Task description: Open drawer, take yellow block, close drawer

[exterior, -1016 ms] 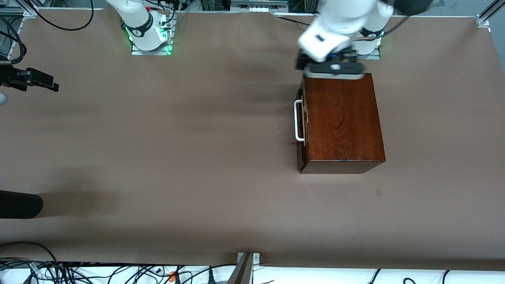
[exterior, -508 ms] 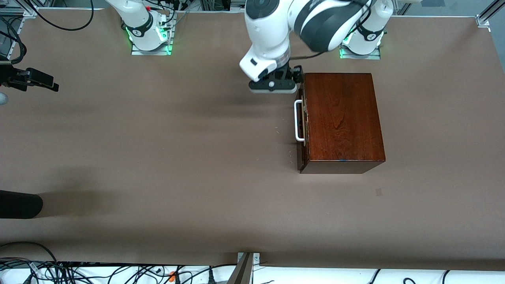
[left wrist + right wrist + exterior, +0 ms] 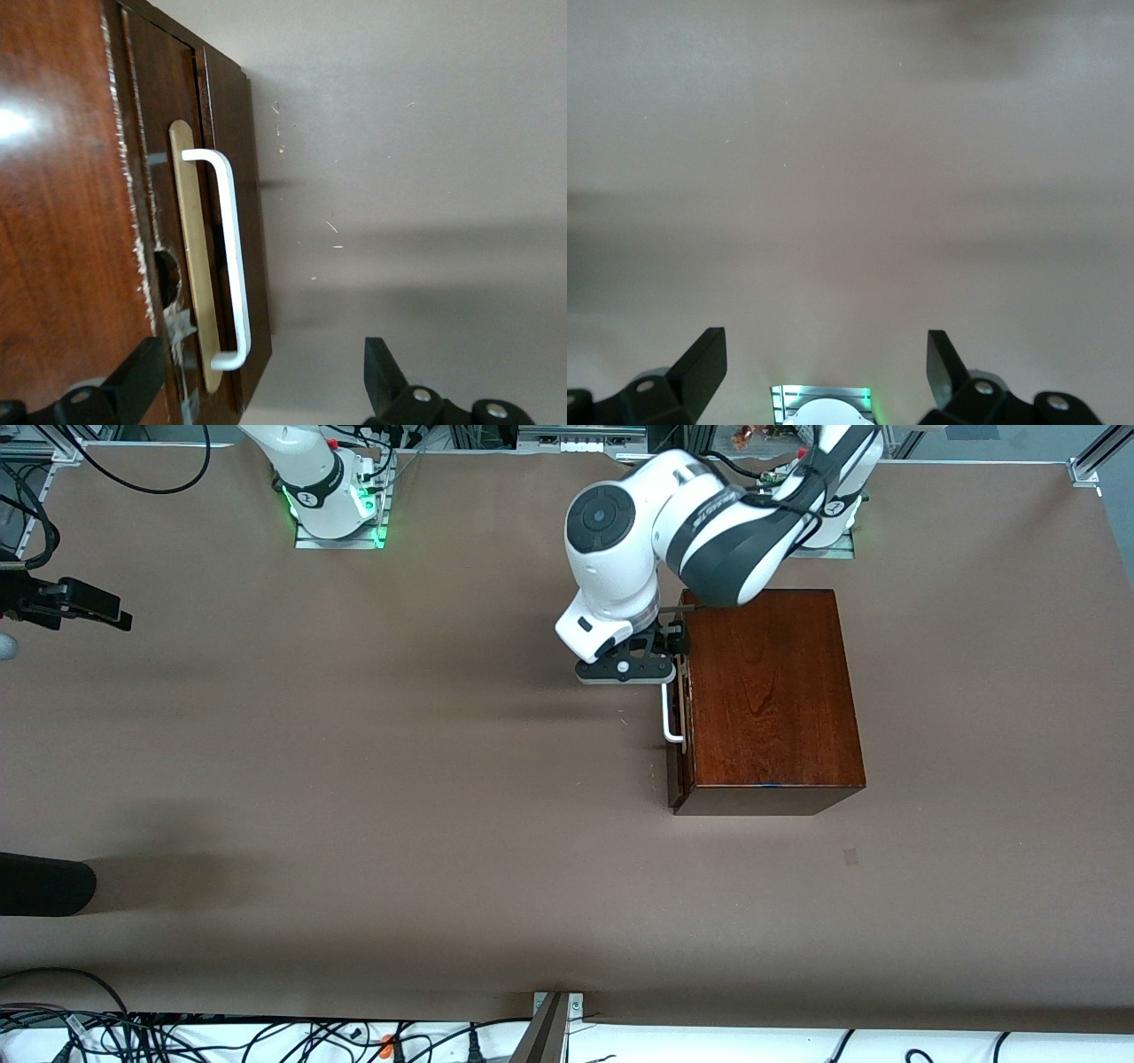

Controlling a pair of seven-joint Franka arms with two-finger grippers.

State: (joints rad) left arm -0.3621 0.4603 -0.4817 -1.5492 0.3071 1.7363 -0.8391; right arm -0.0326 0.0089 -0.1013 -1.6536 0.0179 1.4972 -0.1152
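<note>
Now the table (image 3: 354, 779) carries the wooden box (image 3: 766, 691) toward the left arm's end, its drawer (image 3: 226, 221) shut, so the yellow block is hidden. Left gripper (image 3: 631, 669) hangs just beside the white handle (image 3: 232, 266), over the handle's end farther from the front camera, fingers (image 3: 383, 372) spread. Right gripper (image 3: 824, 363) waits over bare table, fingers spread too

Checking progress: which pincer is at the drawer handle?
The left pincer, open over the white handle of the drawer; the right pincer faces bare table.
</note>
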